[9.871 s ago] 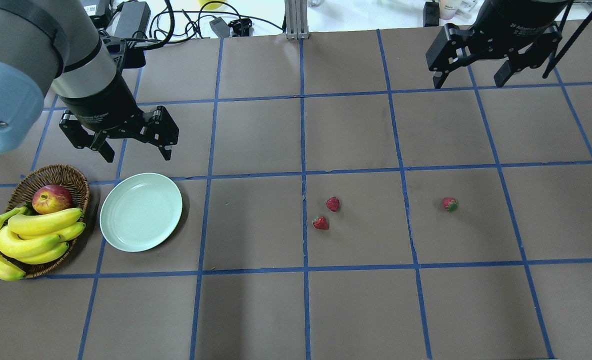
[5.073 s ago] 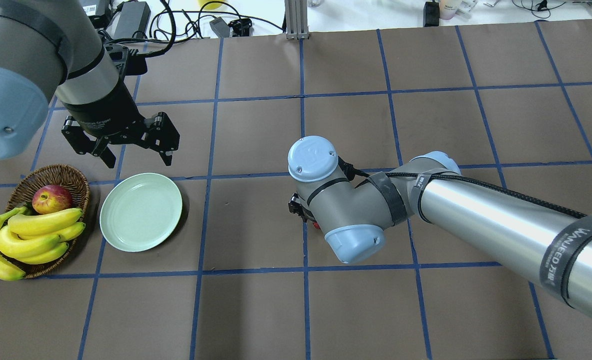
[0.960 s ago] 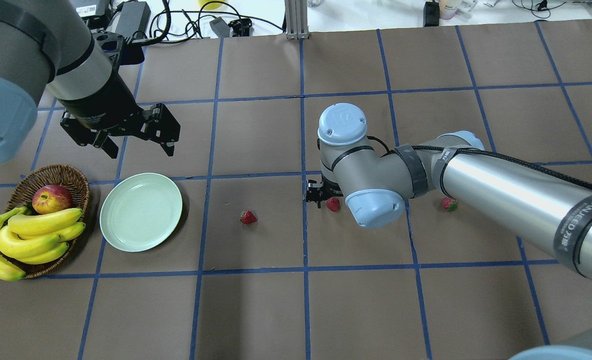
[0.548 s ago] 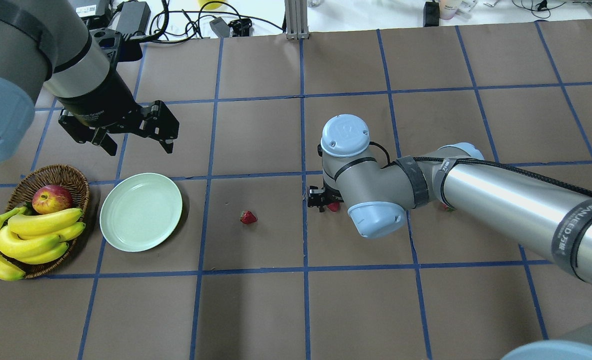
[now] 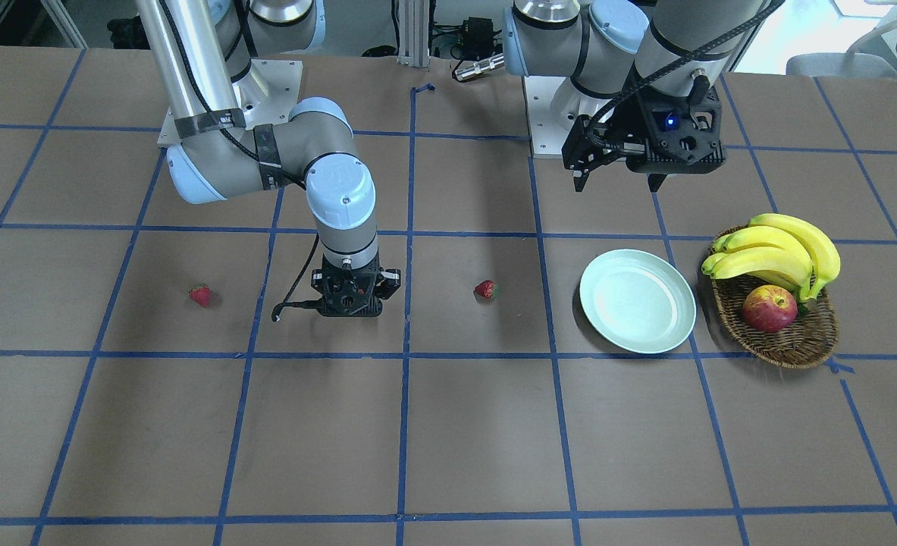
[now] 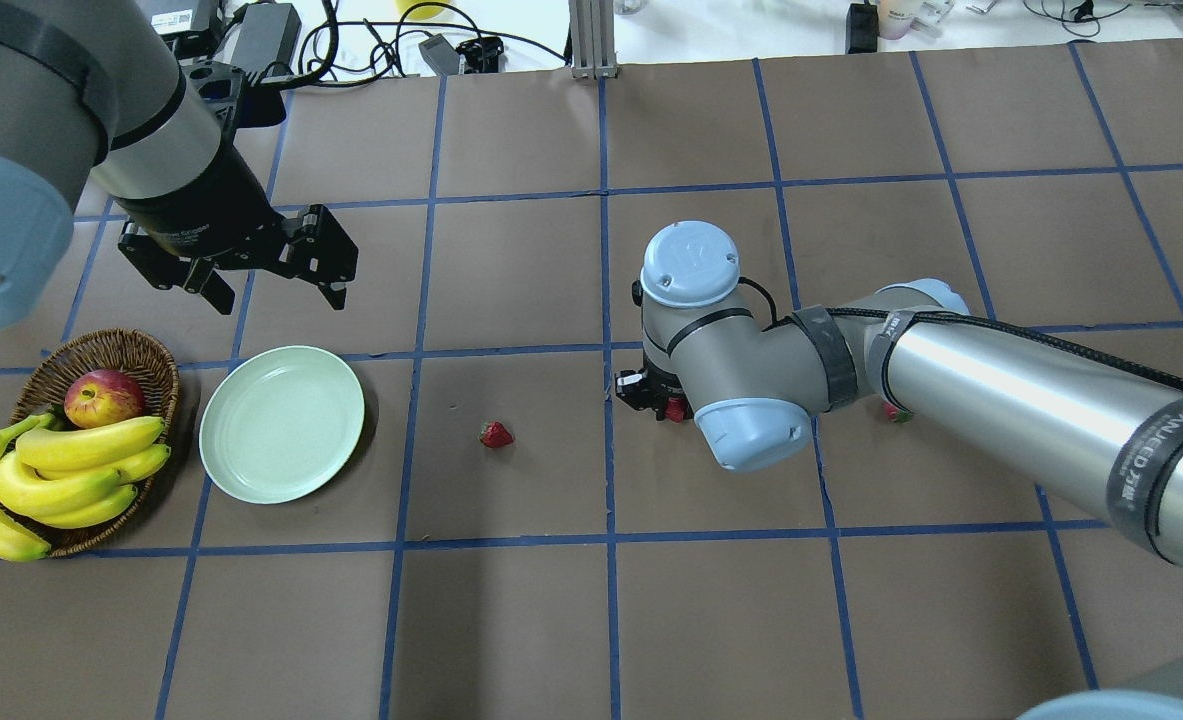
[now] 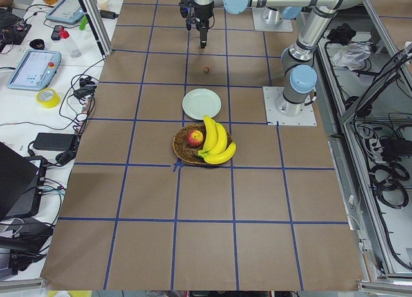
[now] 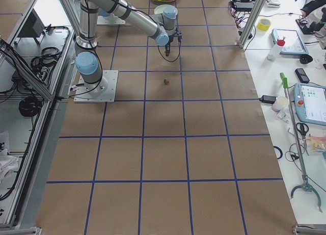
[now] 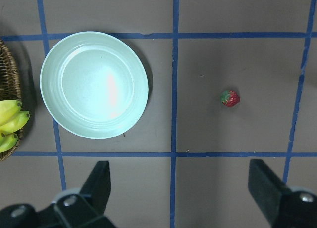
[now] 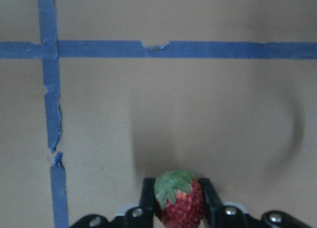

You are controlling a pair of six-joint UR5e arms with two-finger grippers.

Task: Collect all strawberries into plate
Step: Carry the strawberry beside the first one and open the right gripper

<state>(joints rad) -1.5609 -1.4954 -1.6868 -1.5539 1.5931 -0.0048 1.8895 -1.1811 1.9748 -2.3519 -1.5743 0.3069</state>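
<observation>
Overhead view, clock directions taken from the plate (image 6: 281, 424). The plate lies on the brown table (image 6: 511, 620) with nothing on it; at its 9 o'clock, just beside it, stands a wicker basket (image 6: 111, 345) holding bananas (image 6: 71, 470) and an apple (image 6: 103, 397). At its 12 o'clock hangs the left gripper (image 6: 278, 292), fingers spread wide apart, nothing between them, well above the table. At its 3 o'clock, one grid square over, a loose strawberry (image 6: 495, 434) lies on the table, apart from both grippers. Farther along the same 3 o'clock line the right gripper (image 5: 348, 302) points straight down, low at the table; the right wrist view shows its two fingers (image 10: 147, 198) pressed against either side of a second strawberry (image 10: 179, 205), green cap toward the camera; whether this fruit is off the surface cannot be told. A third strawberry (image 5: 200, 295) rests on the table at 3 o'clock beyond the right gripper, half hidden by the arm in the overhead view.
</observation>
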